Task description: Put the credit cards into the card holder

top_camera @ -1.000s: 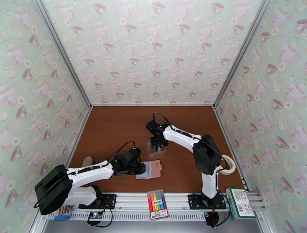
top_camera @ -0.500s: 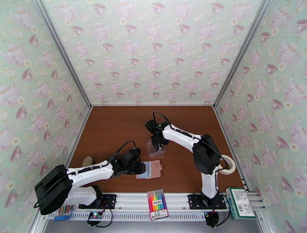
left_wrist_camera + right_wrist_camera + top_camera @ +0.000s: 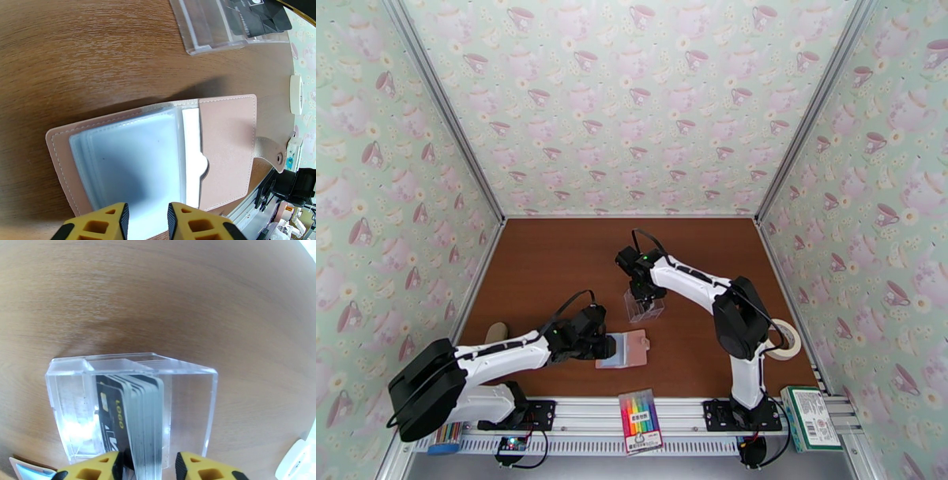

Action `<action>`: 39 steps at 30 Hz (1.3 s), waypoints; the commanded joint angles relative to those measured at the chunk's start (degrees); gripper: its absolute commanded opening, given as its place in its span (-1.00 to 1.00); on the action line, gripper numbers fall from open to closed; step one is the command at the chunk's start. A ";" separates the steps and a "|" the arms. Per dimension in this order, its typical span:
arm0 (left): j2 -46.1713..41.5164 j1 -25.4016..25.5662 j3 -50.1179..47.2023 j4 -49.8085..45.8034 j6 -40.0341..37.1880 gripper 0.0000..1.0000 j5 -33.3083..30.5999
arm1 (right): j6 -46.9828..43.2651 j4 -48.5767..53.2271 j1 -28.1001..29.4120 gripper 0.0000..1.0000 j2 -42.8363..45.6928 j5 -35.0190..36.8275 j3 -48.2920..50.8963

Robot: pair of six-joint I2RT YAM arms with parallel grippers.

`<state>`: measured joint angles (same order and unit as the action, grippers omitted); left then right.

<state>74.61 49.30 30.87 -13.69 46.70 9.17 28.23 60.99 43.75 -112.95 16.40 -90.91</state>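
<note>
1. My right pincer [image 3: 147, 461] reaches down into the clear box [image 3: 189, 398] from above. One jaw stands on each side of the credit cards [image 3: 138, 417].
2. The cards stand on edge inside the clear box as a tight black-and-grey stack. Their flat faces are turned toward my two jaws, and their long edges run straight away from my wrist.
3. This pincer is released. The left jaw looks to be against the stack, but a sliver of daylight shows between the outermost card and the right jaw, so nothing is pinched yet.
4. As I judge it, a squeeze from here would take the whole stack, not one card, since the jaws bracket them all.
5. The card holder [image 3: 227, 150] lies open and flat on the table [image 3: 158, 299]. It is on the side of the clear box toward my bases, a little to my left, near the box but not touching it.
6. My left pincer [image 3: 148, 221] is at the holder's edge on the side away from the clear box, with a narrow gap between its jaws over the blue-grey sleeves. I cannot tell whether it presses or grips them.
7. So the right arm is the nearer one to the cards, and the left arm is the nearer one to the holder.
</note>
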 commanded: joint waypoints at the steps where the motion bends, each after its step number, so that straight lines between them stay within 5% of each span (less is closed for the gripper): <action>1: 0.54 -0.17 1.59 0.62 0.06 -0.31 0.44 | 0.16 2.68 -0.07 -0.19 0.65 2.84 -1.85; 23: 1.16 -0.08 2.70 0.11 -0.38 -0.31 0.67 | -0.26 3.73 -0.08 -0.99 0.86 1.49 -3.05; 39: 0.47 -0.08 2.35 -0.13 -0.29 -0.31 0.40 | 0.16 0.74 -0.13 -1.00 4.31 -5.76 -1.60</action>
<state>75.13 49.30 31.92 -13.72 46.68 9.19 28.03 63.07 43.75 -110.37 13.56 -92.58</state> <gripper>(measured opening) 0.346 0.043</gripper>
